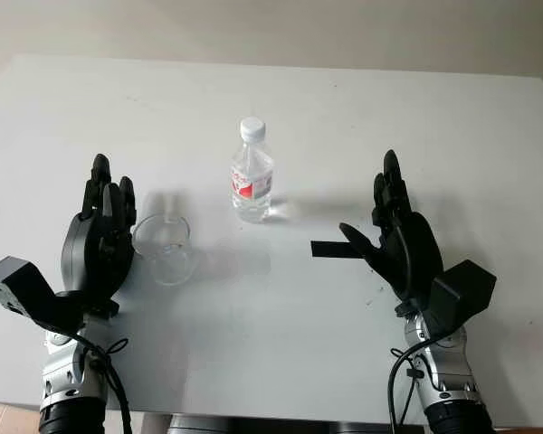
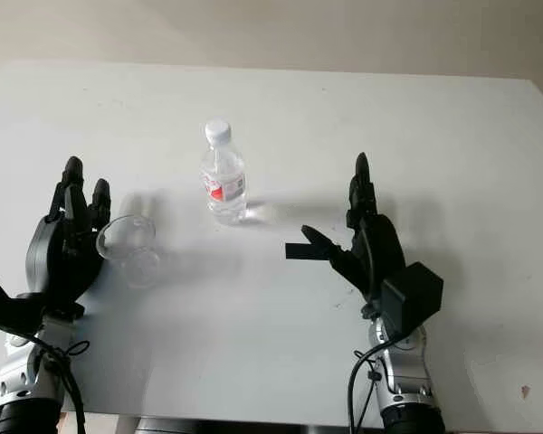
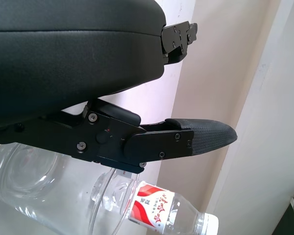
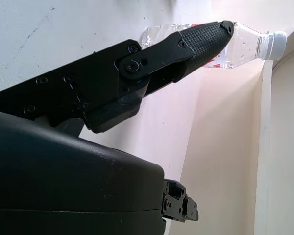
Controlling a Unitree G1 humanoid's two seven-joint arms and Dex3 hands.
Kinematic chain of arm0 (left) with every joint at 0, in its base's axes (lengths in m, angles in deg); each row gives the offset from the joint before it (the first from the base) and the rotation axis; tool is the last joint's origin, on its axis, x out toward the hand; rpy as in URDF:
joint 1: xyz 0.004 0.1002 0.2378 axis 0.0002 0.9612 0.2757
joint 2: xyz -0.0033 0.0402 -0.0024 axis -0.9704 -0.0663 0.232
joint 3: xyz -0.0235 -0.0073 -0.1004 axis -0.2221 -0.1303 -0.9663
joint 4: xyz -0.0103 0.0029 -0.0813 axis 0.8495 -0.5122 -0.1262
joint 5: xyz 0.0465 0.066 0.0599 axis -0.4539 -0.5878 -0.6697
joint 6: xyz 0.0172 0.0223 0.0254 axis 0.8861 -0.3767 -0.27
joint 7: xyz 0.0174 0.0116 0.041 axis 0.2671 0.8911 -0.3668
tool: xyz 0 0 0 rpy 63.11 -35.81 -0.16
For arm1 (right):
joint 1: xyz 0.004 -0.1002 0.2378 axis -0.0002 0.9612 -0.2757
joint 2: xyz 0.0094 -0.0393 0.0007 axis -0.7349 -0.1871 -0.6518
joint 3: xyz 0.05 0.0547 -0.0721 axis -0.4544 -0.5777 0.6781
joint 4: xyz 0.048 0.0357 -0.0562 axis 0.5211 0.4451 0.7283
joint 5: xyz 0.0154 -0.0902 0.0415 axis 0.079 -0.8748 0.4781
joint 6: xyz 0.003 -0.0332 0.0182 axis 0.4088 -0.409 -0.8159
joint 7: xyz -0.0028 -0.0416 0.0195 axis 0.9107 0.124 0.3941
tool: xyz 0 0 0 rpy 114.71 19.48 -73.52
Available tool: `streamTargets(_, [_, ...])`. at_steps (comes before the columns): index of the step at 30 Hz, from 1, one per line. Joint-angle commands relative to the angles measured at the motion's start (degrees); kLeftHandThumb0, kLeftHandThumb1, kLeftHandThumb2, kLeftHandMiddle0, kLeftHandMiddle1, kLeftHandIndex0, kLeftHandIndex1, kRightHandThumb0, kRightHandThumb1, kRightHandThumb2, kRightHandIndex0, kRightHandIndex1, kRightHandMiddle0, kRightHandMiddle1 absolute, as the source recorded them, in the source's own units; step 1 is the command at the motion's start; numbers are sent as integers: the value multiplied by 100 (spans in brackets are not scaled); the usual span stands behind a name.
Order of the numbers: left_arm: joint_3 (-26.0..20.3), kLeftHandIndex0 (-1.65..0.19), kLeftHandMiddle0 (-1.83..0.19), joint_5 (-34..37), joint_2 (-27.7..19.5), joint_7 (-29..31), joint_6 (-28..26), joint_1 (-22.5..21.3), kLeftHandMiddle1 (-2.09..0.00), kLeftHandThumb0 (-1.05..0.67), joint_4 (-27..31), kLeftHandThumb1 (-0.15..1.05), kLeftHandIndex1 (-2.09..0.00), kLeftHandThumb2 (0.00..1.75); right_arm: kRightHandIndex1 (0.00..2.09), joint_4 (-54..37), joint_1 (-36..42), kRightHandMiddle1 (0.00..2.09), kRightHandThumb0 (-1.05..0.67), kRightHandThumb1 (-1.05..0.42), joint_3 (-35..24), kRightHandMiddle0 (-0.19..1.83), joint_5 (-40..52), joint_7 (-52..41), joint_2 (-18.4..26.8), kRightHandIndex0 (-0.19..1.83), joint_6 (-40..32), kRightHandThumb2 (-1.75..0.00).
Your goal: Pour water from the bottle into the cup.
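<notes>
White tabletop (image 1: 281,353), pale wall behind. Small clear plastic water bottle with white cap and red label (image 1: 252,172) stands upright mid-table: light, slippery, probably squashy; grip mid-body. Clear glass cup (image 1: 163,247) just beside my open left hand (image 1: 100,240). Right hand (image 1: 403,240) open, empty, well apart.

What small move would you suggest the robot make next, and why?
Probably the right hand should reach in toward the bottle to grasp it. The bottle stands upright and capped near the middle of the table, apart from both hands. The right hand is open beside it, while the left hand is open right next to the cup, ready to steady it.
</notes>
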Motion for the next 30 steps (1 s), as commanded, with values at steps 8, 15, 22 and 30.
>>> streamTargets(8, [15,19,19,23,19,10,-56,23,-5,-76,-52,105,0,45,0,47,78,0,-95,-97,28,-19,-21,-23,-31,-19,49,-6])
streamTargets(15, [17,19,19,2,74,-33,14,4,-6,-76,-77,105,0,45,0,249,-612,0,-96,-95,211,-19,-147,-276,47,-19,-56,-5])
streamTargets(22, [5,19,17,0,112,-89,28,1,-6,-77,-71,105,-2,44,0,1094,-1989,0,-96,-92,489,-19,-237,-627,-119,-19,5,-4])
streamTargets(30, [0,19,19,-26,51,7,121,-12,-5,-78,-156,105,-1,46,0,2654,-3398,0,-102,-93,714,-19,-666,-409,-355,-19,286,-6])
